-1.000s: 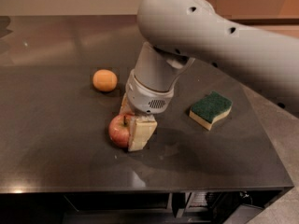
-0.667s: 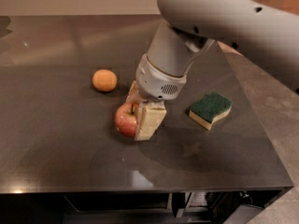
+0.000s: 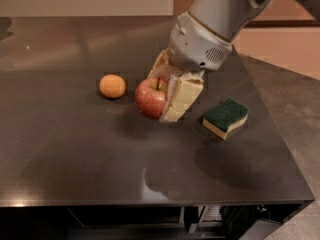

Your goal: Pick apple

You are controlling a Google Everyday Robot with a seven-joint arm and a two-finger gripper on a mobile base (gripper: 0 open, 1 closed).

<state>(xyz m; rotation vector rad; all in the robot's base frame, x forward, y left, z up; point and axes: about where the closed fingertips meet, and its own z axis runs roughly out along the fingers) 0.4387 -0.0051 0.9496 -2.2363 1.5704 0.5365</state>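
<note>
Your gripper (image 3: 161, 104) is raised over the middle of the dark table (image 3: 75, 149), reaching down from the upper right on the grey arm (image 3: 220, 9), and it is clamped on the apple (image 3: 149, 98). One cream-coloured finger (image 3: 181, 98) presses flat against the apple's right side. The other runs behind the apple along its upper edge and is mostly hidden. The apple is red with yellowish streaks, its stem points up, and its left half shows clear of the gripper. A dark shadow lies on the table just below it, and its underside hangs clear of the surface. Left of the apple, near but not touching, lies a smaller plain orange fruit (image 3: 112, 86). To the right, apart from the gripper, a sponge (image 3: 226, 117) with a green top and a yellow base rests flat, closer to the table's right edge.
</note>
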